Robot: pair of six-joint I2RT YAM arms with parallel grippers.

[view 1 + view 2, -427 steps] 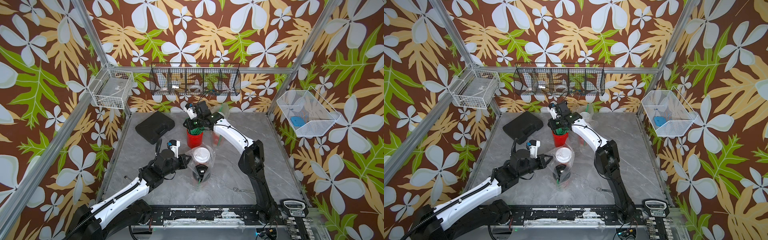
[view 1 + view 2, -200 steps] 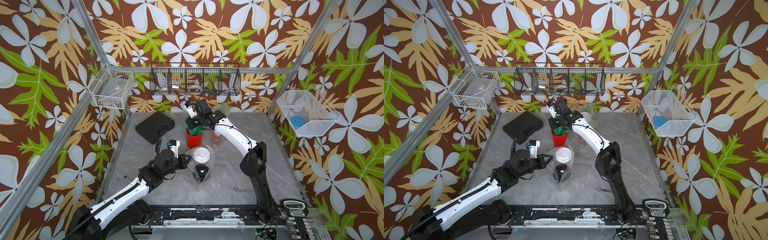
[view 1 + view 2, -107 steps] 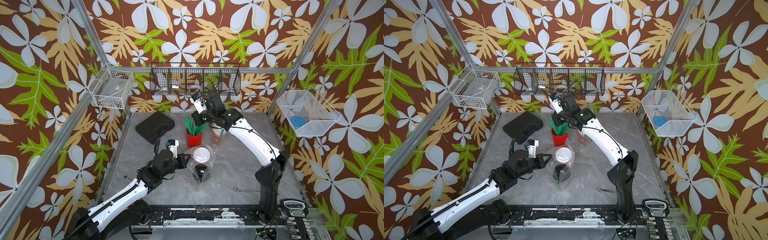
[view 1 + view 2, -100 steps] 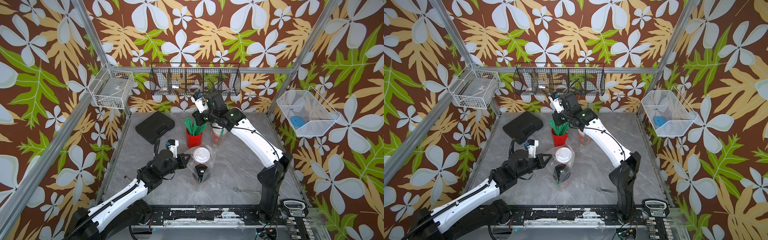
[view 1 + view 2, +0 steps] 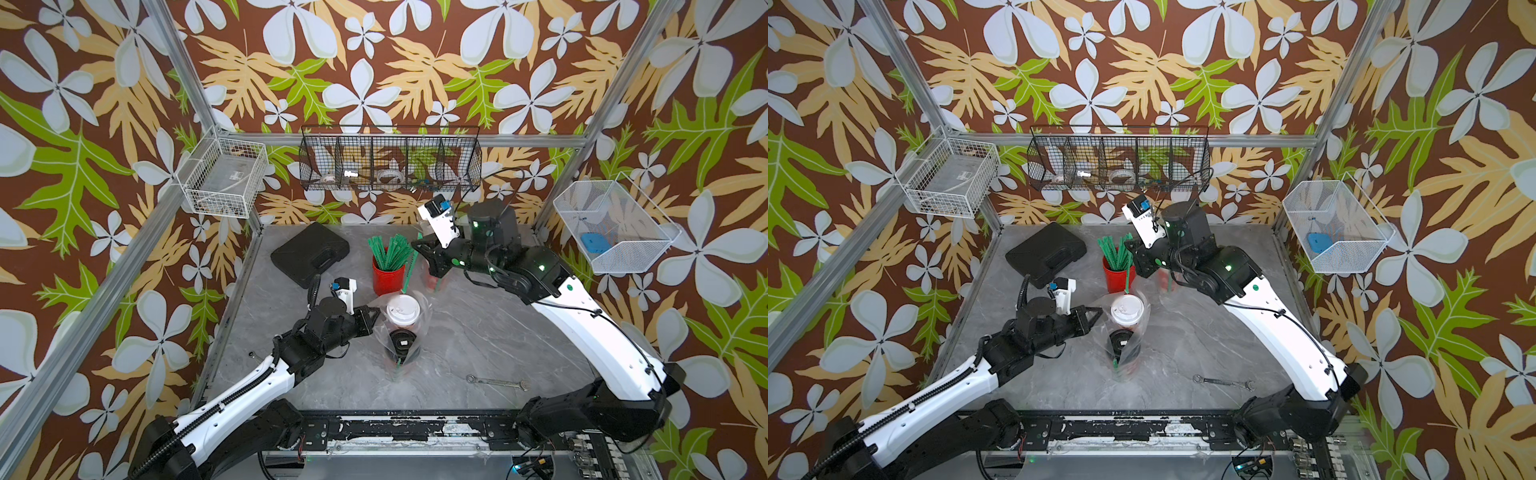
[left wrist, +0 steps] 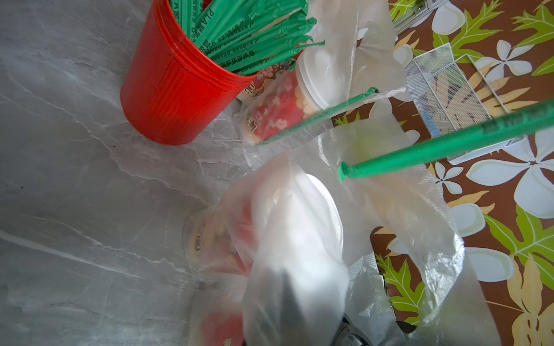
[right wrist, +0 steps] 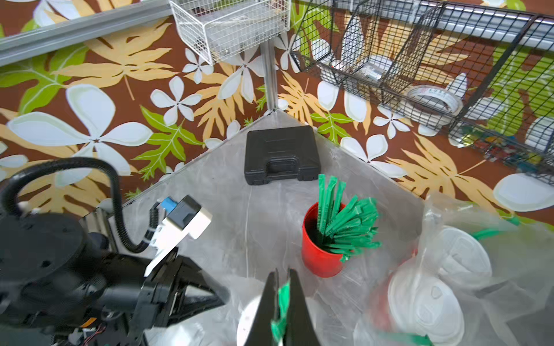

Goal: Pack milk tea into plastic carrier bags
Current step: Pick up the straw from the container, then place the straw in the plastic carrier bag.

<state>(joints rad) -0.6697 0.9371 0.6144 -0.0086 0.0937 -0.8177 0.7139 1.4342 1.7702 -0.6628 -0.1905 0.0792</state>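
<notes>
Green-sleeved and thin, a single straw [image 7: 280, 311] is clenched between the jaws of the right gripper [image 7: 283, 277], which hovers over the desk [image 5: 478, 332] near the red straw pot [image 5: 388, 276], on the back-edge side of the near bag [image 5: 417, 328]. That clear carrier bag stands about mid-desk with a white-lidded cup [image 5: 402, 309] and a black-lidded cup [image 5: 401, 341] upright inside it. The left gripper [image 5: 374, 313] is closed at the bag's left rim, seemingly pinching the film to hold the mouth open. The step looks like dropping the straw in beside the cups. Done well, it goes down end-first along the bag's wall, clear of the lids, and is released only once its lower end is past the rim, since the thin film could fold shut or snag the wrapper. Only the right wrist view shows the grip on the straw and the far bag [image 7: 443, 209] with its two white lids [image 7: 422, 302] near the back edge, largely hidden by the arm in both top views. A top view alone shows a second straw [image 5: 1116, 363] inside the near bag.
</notes>
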